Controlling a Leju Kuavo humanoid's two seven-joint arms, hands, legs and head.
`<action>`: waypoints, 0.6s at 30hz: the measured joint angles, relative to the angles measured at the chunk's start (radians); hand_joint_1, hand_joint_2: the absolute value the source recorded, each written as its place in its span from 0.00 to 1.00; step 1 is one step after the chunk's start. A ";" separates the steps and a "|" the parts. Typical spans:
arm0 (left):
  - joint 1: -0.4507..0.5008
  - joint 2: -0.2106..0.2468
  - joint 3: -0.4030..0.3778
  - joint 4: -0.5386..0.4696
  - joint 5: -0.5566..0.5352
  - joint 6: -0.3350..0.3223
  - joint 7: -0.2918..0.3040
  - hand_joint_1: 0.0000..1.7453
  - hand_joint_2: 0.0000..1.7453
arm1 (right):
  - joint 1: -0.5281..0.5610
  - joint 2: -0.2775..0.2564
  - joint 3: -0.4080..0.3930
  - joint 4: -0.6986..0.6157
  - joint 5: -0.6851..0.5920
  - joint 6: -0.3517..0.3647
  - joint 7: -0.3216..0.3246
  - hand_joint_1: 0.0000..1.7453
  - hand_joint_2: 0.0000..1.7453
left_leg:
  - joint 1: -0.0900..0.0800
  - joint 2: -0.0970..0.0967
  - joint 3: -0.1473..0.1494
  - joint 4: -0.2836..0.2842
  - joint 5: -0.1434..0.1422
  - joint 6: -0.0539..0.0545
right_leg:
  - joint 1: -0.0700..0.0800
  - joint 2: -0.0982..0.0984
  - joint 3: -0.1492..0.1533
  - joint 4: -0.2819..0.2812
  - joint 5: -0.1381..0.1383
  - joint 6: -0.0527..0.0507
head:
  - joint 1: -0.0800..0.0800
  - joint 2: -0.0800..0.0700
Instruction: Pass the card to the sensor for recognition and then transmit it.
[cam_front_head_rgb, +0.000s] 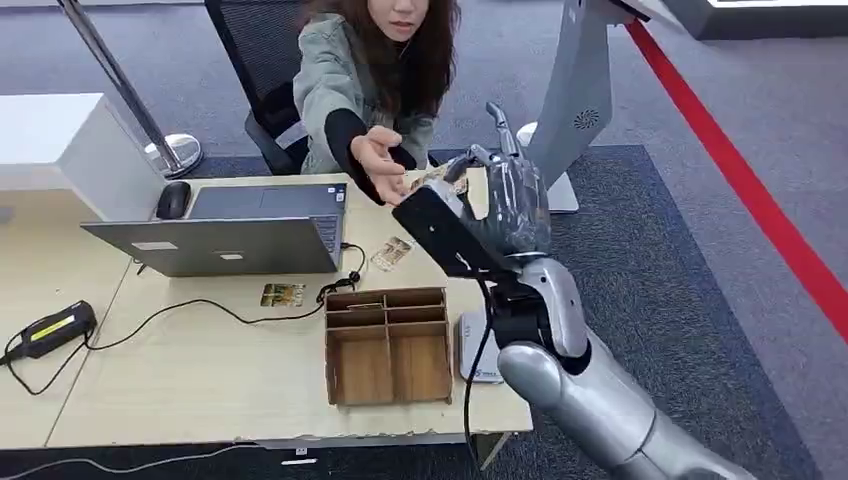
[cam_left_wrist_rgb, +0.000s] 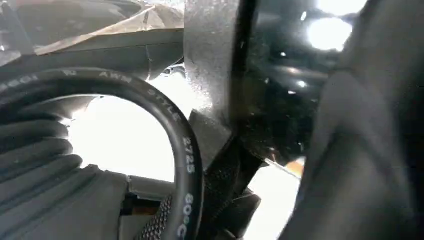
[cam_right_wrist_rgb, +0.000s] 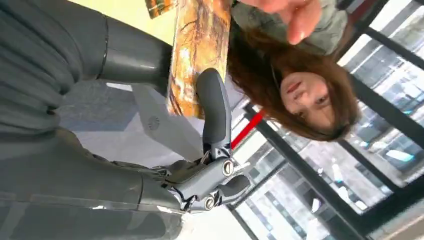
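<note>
My right hand (cam_front_head_rgb: 505, 200) pinches the card (cam_right_wrist_rgb: 197, 55), long axis pointing at the person's open hand (cam_front_head_rgb: 380, 160) just beyond it; left hand's state unclear.

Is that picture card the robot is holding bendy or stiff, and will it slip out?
Probably stiff: the card stays flat while the right robot hand pinches it. It looks thin and likely light. Its glossy face might slip as the person's hand takes it.

Card (cam_right_wrist_rgb: 199, 55) cut by frame edge, partly behind finger (cam_right_wrist_rgb: 214, 107). In head view right hand (cam_front_head_rgb: 505, 205) hides most of card. Left wrist view blurred, dark; left hand's state indiscernible.
</note>
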 joint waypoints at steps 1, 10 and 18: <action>-0.001 0.000 -0.003 0.000 0.000 0.000 0.000 0.00 0.00 | -0.009 0.003 0.001 0.027 -0.006 -0.009 -0.002 0.88 1.00 | 0.000 0.000 0.000 0.000 0.000 0.000 | 0.000 0.000 0.000 0.000 0.000 0.000 | 0.000 0.000; -0.004 -0.002 -0.011 0.000 -0.002 -0.002 0.001 0.00 0.00 | -0.029 0.020 0.006 0.165 -0.024 -0.038 -0.005 0.90 1.00 | 0.000 0.000 0.000 0.000 0.000 0.000 | 0.000 0.000 0.000 0.000 0.000 0.000 | 0.000 0.000; -0.005 -0.003 -0.011 0.000 -0.008 -0.002 0.002 0.00 0.00 | -0.028 0.042 0.010 0.230 -0.036 -0.056 -0.019 0.00 1.00 | 0.000 -0.001 0.000 0.000 0.000 0.000 | 0.000 0.000 0.000 0.000 0.000 0.000 | 0.000 0.000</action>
